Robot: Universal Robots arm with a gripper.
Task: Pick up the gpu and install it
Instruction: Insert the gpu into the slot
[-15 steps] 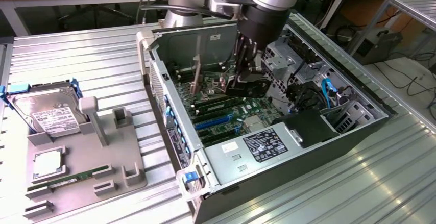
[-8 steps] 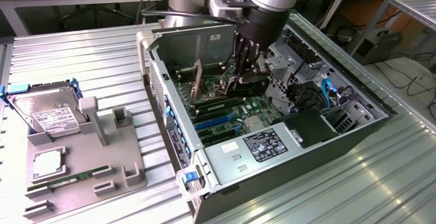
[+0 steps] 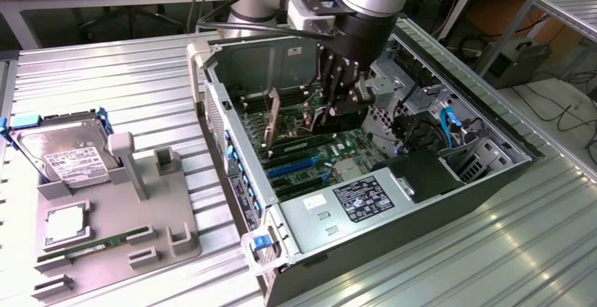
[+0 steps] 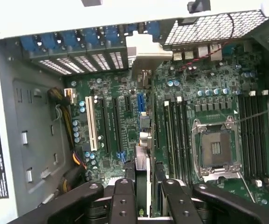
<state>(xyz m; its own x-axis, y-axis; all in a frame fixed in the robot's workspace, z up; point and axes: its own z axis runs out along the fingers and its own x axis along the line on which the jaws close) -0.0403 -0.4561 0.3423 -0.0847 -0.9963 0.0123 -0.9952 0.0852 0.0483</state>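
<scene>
The open computer case (image 3: 238, 181) lies on its side with the green motherboard (image 4: 111, 154) facing up. My gripper (image 3: 337, 111) reaches down inside it, shut on the gpu (image 4: 143, 140). In the wrist view the gpu is a thin dark card seen edge-on between my black fingers (image 4: 124, 200). It runs along the expansion slots, and its silver end bracket (image 4: 146, 53) sits at the case's rear slot openings. In the exterior view the gpu (image 3: 298, 139) stands on edge low over the board. I cannot tell whether it is seated in a slot.
A white expansion slot (image 4: 91, 123), the bare CPU socket (image 4: 216, 149) and RAM slots flank the card. To the exterior view's left, a grey fixture (image 3: 140, 251) holds a hard drive (image 3: 66, 156), a processor chip (image 3: 66, 223) and a green RAM stick (image 3: 103, 240). Case walls and the drive cage (image 3: 410, 97) close in.
</scene>
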